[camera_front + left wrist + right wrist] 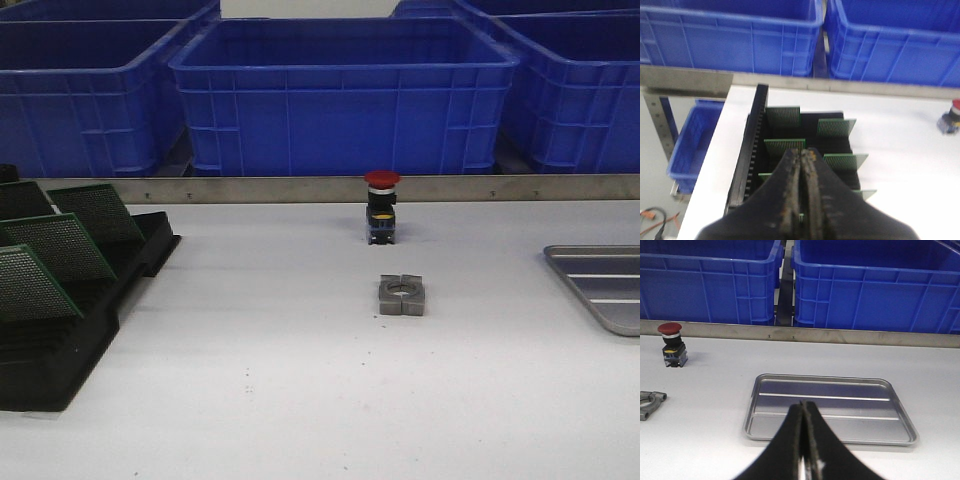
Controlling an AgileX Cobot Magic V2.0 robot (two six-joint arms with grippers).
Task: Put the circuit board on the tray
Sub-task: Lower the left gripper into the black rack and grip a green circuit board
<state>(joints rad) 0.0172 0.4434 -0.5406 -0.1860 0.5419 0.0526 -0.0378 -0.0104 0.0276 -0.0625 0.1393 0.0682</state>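
Several green circuit boards (60, 245) stand upright in a black slotted rack (90, 330) at the table's left; they also show in the left wrist view (784, 117). The grey metal tray (600, 285) lies at the table's right edge, partly cut off, and shows whole in the right wrist view (827, 407), with nothing in it. My left gripper (802, 152) is shut and empty, above the rack's boards. My right gripper (803, 405) is shut and empty, above the tray's near edge. Neither gripper shows in the front view.
A red-capped push button (381, 205) stands mid-table, with a grey metal clamp block (402, 295) in front of it. Deep blue crates (345, 95) line the back behind a metal rail (330, 188). Another blue crate (695, 140) sits below the table's left side.
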